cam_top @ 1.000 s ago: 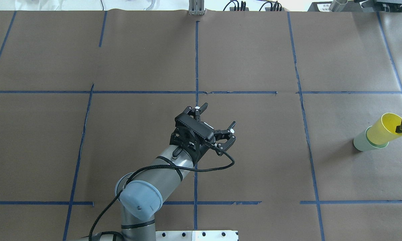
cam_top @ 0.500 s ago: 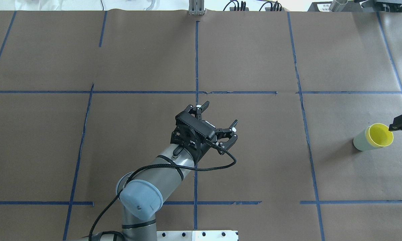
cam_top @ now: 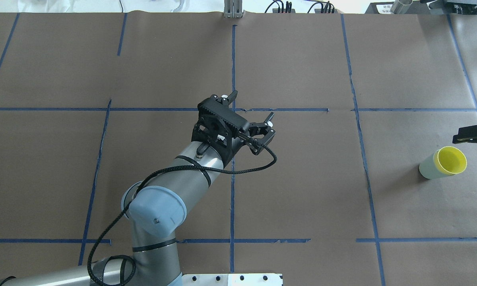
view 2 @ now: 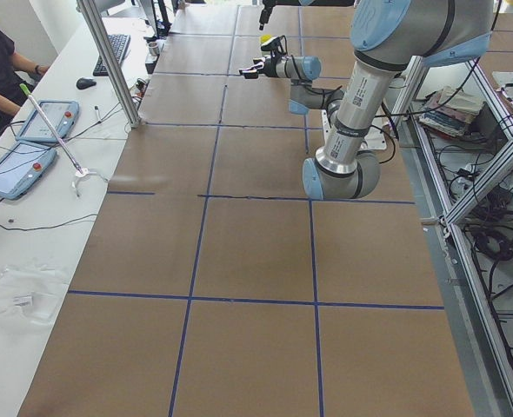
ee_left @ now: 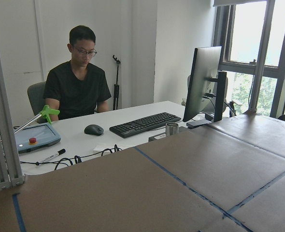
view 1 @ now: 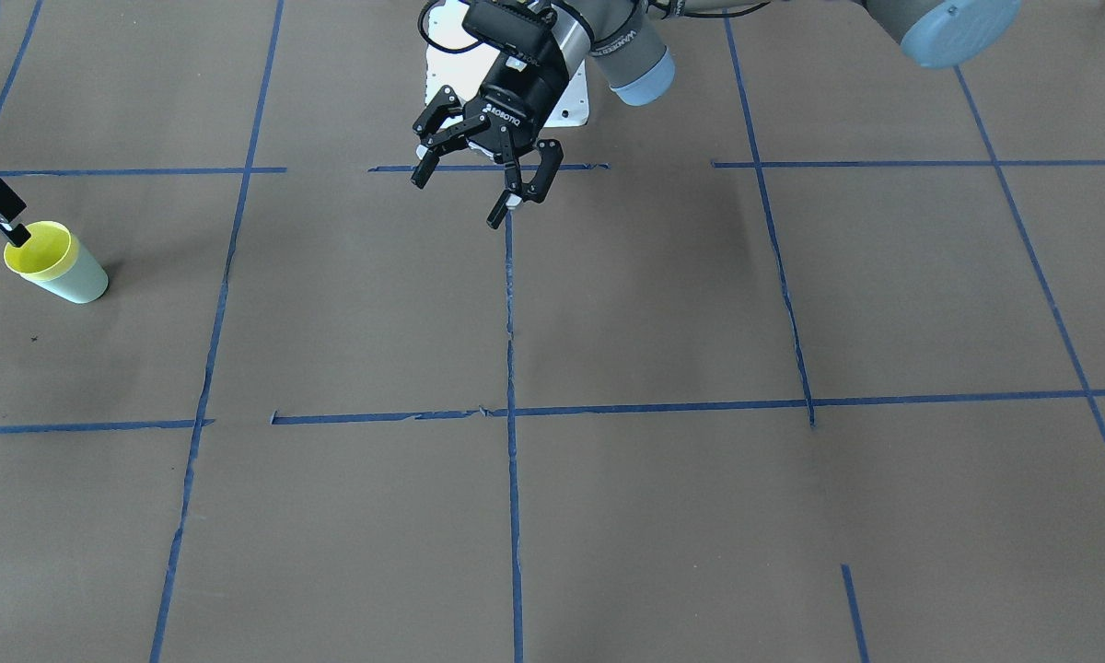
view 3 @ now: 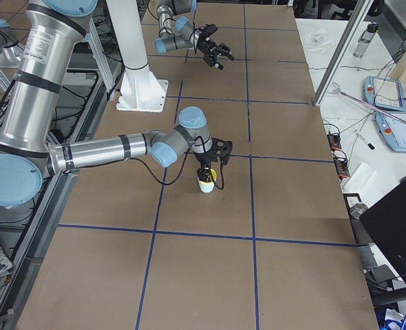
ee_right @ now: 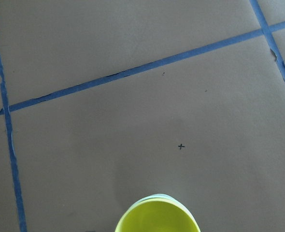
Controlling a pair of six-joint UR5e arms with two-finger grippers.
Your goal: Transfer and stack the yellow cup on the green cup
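Observation:
The yellow cup (cam_top: 450, 161) sits nested inside the green cup (cam_top: 425, 169), upright at the table's far right. Both also show in the front view, yellow cup (view 1: 35, 249) in green cup (view 1: 81, 285), and at the bottom edge of the right wrist view (ee_right: 157, 220). My right gripper (cam_top: 476, 139) hangs just above and beside the yellow rim, apart from it, open and empty, partly cut by the frame edge. My left gripper (cam_top: 251, 106) is open and empty over the table's middle, far from the cups.
Blue tape lines (cam_top: 233, 71) divide the brown paper-covered table. The robot's base plate (cam_top: 232, 279) is at the near edge. An operator (ee_left: 79, 87) sits at a desk with a keyboard (ee_left: 145, 124) and monitor beyond the table's far side.
The right gripper let go of the tilted yellow cup, which dropped fully into the green cup; the gripper then drew up and away. The left arm moved forward over the table's middle.

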